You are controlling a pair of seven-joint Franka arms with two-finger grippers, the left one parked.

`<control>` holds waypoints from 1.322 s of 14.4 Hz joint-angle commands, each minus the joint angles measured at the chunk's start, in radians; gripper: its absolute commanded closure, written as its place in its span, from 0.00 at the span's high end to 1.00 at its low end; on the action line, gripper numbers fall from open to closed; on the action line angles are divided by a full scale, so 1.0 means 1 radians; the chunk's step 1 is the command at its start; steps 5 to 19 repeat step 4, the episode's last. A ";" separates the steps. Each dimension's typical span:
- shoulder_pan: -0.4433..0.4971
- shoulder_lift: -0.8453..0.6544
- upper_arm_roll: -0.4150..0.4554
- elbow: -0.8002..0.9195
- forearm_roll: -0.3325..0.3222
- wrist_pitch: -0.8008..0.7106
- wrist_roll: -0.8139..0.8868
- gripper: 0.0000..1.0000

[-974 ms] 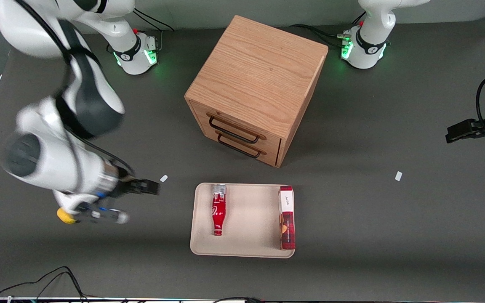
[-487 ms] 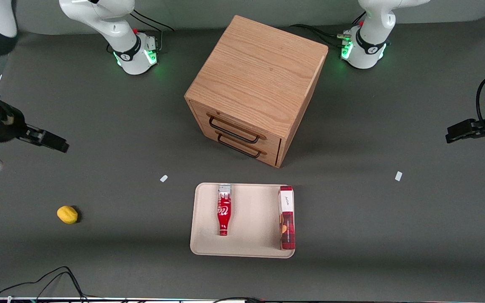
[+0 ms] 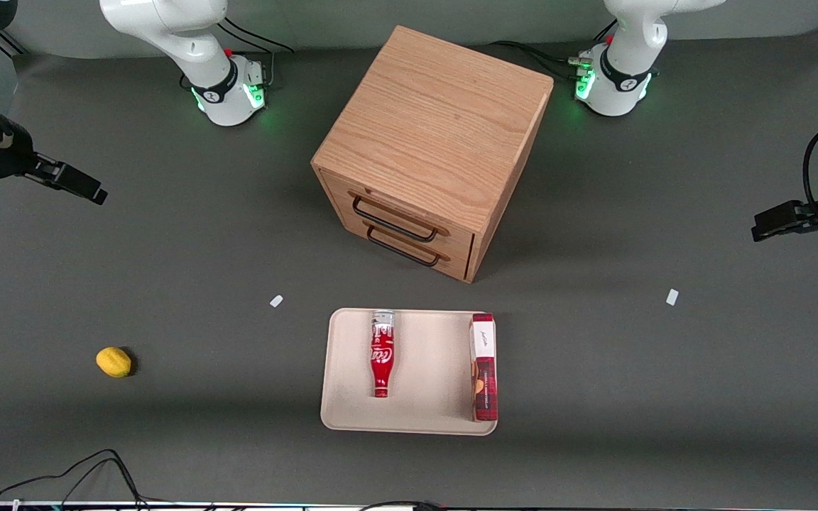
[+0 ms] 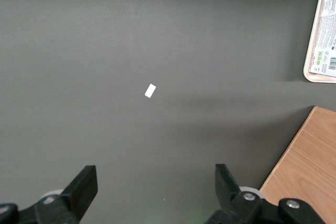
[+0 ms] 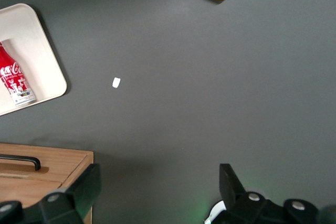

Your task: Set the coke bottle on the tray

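Since earlier, the coke bottle has rolled slightly on the tray. Released, empty, the end effector hangs well apart. Rolling further could carry the bottle into the rim.

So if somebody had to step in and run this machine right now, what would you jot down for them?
Pincer: open, holding nothing, raised over the dark table at the working arm's end, well away from the tray.
Small red coke bottle: lying on its side on the large cream-beige rectangular tray, silver base toward the wooden two-drawer cabinet.
Flat red-and-white box: also on the tray, beside the bottle.
Yellow lemon-shaped object: on the table toward the working arm's end.
Done: bottle placed and released.
Left: nothing that I can see.
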 commanded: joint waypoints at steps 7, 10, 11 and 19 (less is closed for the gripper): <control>0.008 0.026 0.006 0.014 0.050 0.009 0.009 1.00; 0.008 0.026 0.006 0.014 0.050 0.009 0.009 1.00; 0.008 0.026 0.006 0.014 0.050 0.009 0.009 1.00; 0.008 0.026 0.006 0.014 0.050 0.009 0.009 1.00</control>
